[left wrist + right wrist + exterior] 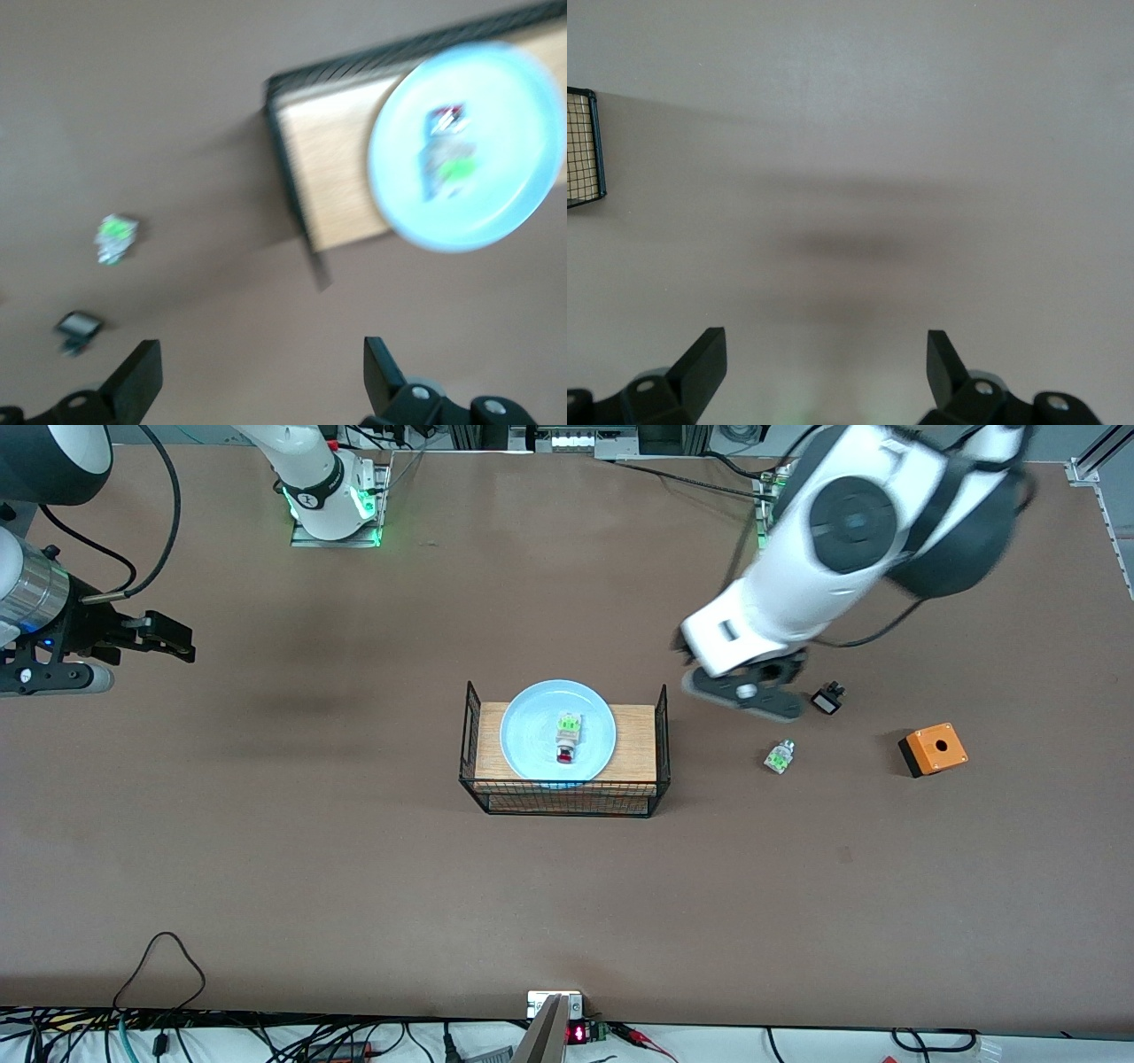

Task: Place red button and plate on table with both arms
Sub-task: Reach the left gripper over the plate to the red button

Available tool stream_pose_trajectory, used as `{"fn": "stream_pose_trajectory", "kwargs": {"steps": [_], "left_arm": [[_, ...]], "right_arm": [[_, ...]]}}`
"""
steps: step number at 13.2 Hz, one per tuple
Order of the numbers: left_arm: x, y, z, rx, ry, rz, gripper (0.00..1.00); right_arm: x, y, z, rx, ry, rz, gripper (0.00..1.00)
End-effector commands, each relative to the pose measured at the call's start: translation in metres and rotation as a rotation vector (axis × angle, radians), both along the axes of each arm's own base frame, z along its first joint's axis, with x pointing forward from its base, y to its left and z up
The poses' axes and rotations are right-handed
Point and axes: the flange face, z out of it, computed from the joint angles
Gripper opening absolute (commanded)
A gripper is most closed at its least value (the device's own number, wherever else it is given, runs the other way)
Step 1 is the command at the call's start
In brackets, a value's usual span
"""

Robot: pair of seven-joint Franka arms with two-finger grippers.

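The pale blue plate (557, 731) is sitting on a wooden board (634, 755) framed by a black wire-mesh rack (567, 797) at the middle of the tabletop (354, 868), and the red button (567, 739) is lying on its side in the plate, red cap pointing toward the front camera. The plate is looking smooth, stiff and probably slippery, so it is best taken by its shallow rim where that overhangs the board. The button is tiny and light, likely to skid on the glaze; pinching its whitish body across the short sides seems safest.

The left pincer (257, 372) is hovering with fingers wide apart over bare tabletop beside the rack, toward the left arm's end, holding nothing. The right pincer (824, 367) is also standing wide and empty, waiting over the tabletop toward the right arm's end.

In the front view the left arm's white forearm is covering its own fingers. The left wrist view is smeared, so the capless white-green part (780, 757) and the small black part (828, 698) are hard to make out there. An orange box (933, 749) is sitting further toward the left arm's end.
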Motion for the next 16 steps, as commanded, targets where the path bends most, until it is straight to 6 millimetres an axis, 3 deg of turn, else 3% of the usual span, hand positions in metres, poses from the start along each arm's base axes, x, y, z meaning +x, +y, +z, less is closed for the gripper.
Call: {"fn": "stream_pose_trajectory", "kwargs": {"steps": [1,3,6,8,10,12,15,16], "left_arm": [[0.012,-0.067,-0.025,-0.056,-0.038,0.118,1.0],[0.011,-0.106,-0.057,-0.098,-0.064,0.277,1.0],[0.015,-0.127,-0.092,-0.123,-0.071,0.346,1.0],[0.003,-0.147,-0.115,-0.104,-0.07,0.346,1.0],[0.005,-0.15,-0.122,-0.093,-0.134,0.313,1.0],[-0.002,-0.156,-0.143,-0.027,-0.18,0.258,0.98],[-0.011,-0.162,-0.161,0.0,-0.166,0.233,0.86],[-0.012,-0.163,-0.163,0.003,-0.164,0.229,0.78]], "right_arm": [[0.0,0.001,0.004,0.011,-0.005,-0.006,1.0],[0.0,0.001,0.005,0.01,-0.007,-0.006,1.0],[0.0,0.001,0.004,0.01,-0.005,-0.006,1.0],[0.0,0.001,0.004,0.01,-0.007,-0.006,1.0],[0.001,0.001,0.004,0.01,-0.009,-0.005,1.0],[0.001,0.001,0.004,0.009,-0.009,-0.005,1.0],[0.004,0.0,-0.003,0.007,-0.001,-0.007,1.0],[0.005,0.0,-0.002,0.009,-0.002,-0.007,1.0]]}}
